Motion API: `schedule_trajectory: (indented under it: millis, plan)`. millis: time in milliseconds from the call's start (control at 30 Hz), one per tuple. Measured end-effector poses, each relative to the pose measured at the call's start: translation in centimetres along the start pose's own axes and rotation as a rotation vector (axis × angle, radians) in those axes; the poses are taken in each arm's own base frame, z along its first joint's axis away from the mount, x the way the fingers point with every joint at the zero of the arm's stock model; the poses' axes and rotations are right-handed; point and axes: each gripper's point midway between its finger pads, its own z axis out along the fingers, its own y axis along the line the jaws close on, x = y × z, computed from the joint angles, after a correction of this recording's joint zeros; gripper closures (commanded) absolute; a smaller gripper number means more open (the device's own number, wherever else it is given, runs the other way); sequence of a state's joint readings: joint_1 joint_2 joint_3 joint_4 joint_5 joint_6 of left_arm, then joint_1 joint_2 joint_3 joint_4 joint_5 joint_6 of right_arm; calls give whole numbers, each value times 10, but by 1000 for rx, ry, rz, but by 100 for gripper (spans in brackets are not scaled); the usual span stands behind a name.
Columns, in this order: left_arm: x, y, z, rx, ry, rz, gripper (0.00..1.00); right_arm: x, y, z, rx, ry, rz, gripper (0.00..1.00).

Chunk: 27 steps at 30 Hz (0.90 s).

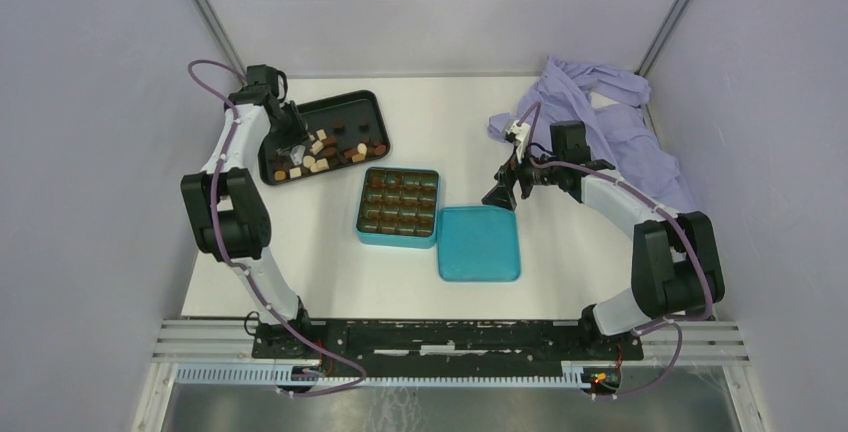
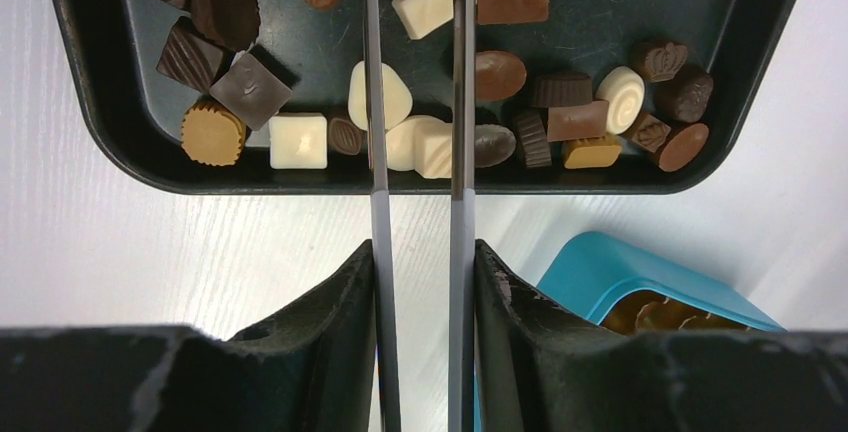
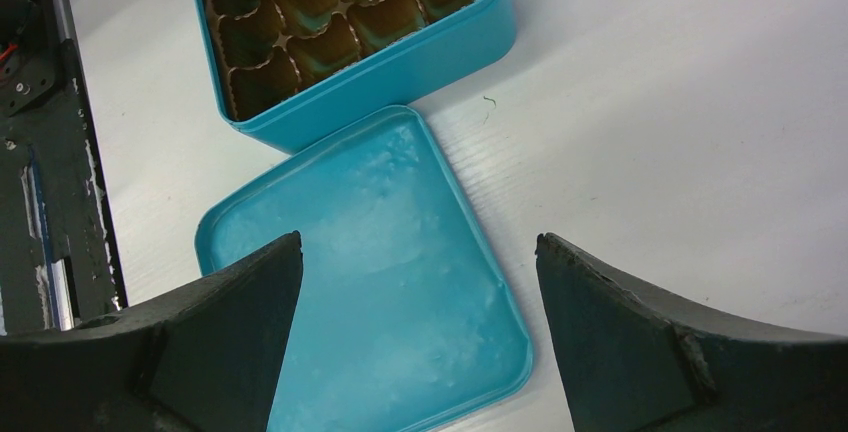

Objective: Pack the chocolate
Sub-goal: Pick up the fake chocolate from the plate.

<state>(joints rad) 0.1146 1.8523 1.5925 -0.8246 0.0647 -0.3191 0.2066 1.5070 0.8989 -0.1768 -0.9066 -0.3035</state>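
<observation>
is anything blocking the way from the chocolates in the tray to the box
Nothing visible does. The box is open, with its lid lying flat on the table at its near right corner. Only bare table lies between the tray of chocolates and the box.

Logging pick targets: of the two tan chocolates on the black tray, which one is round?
The tan fluted cup, beside the white square in the left wrist view. The other tan piece is blocky.
</observation>
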Motion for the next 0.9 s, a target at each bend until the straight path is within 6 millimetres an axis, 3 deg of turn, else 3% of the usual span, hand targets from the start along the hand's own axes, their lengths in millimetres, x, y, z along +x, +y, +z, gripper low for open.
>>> schedule_trajectory:
  millis: [900]
  plan:
    - [6,5,18,-29,56,-4,58,3,1,2,-16,2,11,8]
